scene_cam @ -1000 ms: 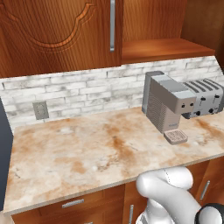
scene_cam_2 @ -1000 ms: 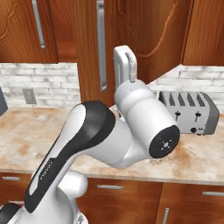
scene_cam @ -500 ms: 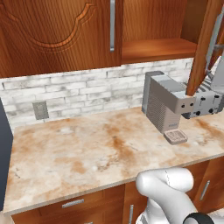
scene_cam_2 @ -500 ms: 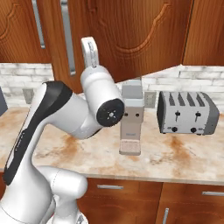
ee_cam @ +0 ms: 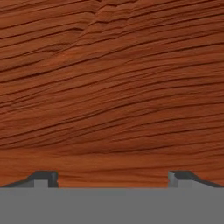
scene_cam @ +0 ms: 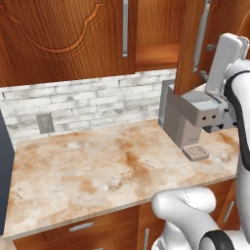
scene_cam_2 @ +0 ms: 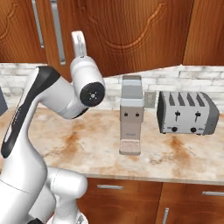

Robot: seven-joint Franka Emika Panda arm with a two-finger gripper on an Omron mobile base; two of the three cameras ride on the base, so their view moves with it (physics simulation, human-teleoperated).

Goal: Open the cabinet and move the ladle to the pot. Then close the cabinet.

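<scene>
Arm reaches upward beside the coffee machine [scene_cam: 188, 117], forearm raised toward the cabinet [scene_cam: 63, 39], whose right door [scene_cam: 193, 46] stands ajar above that machine. Gripper [ee_cam: 112, 178] faces bare wood grain close up, fingers spread apart, holding nothing.

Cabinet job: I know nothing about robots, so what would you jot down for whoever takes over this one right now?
Gripper: open, holding nothing, facing wood grain up close.
Cabinet: its right door stands swung out, with a shelf showing inside; the left door is shut.
Done: cabinet door partly closed.
Left: finish closing the door.
</scene>
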